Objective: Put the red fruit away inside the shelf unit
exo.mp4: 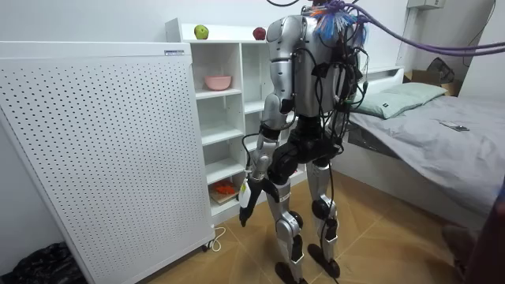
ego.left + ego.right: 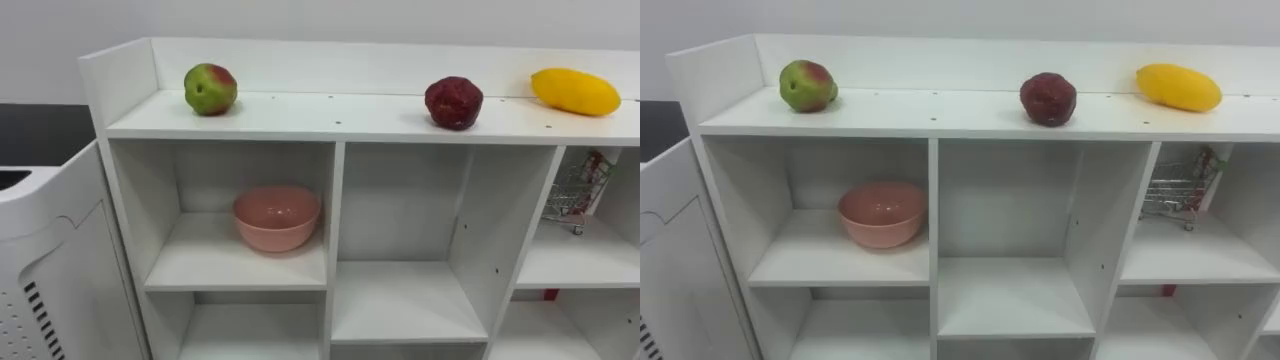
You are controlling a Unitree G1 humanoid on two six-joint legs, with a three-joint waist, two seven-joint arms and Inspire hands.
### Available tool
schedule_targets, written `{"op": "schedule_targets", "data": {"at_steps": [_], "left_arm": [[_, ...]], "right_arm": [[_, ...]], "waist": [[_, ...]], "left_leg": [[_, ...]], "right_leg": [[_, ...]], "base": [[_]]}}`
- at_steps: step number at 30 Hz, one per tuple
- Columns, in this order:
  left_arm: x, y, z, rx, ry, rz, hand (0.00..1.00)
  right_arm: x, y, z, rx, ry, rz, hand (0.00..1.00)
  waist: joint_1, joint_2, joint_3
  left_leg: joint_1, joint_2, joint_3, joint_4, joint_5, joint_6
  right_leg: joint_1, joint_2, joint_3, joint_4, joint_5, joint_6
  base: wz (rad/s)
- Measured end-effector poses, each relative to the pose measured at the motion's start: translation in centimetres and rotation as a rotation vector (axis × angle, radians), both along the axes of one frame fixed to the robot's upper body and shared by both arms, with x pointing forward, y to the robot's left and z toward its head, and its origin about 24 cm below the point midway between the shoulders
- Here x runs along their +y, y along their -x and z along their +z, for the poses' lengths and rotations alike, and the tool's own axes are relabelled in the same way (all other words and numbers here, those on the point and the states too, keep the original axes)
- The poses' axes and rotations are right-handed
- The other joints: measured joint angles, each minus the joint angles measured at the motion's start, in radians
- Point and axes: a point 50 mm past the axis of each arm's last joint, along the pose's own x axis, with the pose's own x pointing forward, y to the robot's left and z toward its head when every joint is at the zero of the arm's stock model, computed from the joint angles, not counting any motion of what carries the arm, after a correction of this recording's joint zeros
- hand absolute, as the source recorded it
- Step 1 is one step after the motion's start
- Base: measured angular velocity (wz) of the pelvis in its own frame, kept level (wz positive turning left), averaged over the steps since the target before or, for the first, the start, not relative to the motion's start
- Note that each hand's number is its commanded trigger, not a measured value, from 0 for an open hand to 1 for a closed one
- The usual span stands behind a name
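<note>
One arm lowered, left robot hand (image 1: 246, 197) beside thigh

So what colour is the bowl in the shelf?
Pink: the round bowl, clearest in the left eye view.

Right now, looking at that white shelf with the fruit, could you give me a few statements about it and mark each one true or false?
1. Three fruits lie on top of the white shelf unit. True.
2. The green-red apple sits in the pink bowl. False: the apple lies on top at the left end, and the bowl stands in the upper left compartment below it.
3. The yellow fruit is the rightmost, with the dark red fruit between it and the apple. True.
4. The small wire cart stands in the middle compartment. False: it stands in the upper right compartment.
</note>
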Motion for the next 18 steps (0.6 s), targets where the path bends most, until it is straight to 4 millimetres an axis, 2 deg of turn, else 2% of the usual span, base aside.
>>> {"op": "schedule_targets", "data": {"at_steps": [9,15,18], "left_arm": [[0.0,-0.2,0.0,-0.007,0.000,-0.001,0.00],[0.2,-0.9,0.1,-0.042,-0.023,0.006,0.00],[0.4,-1.1,0.2,-0.058,-0.032,0.023,0.00]], "right_arm": [[0.0,0.1,0.0,0.000,0.000,-0.013,0.00],[-0.5,0.8,-0.1,0.006,0.028,-0.166,0.00],[-1.3,1.6,0.0,0.024,0.082,-0.265,0.00]], "waist": [[0.001,0.001,-0.0008],[-0.002,0.017,0.0004],[-0.004,0.020,0.0036]], "left_leg": [[0.002,0.000,0.000,0.002,0.000,0.000],[0.007,0.000,-0.002,0.002,-0.001,0.000],[0.012,0.000,-0.001,-0.001,-0.003,0.000]], "right_leg": [[-0.004,0.000,0.000,0.000,0.000,0.000],[0.005,0.000,0.001,0.000,0.001,-0.001],[0.012,0.001,0.002,0.000,0.001,-0.001]], "base": [[0.00],[0.00],[-0.01]]}}
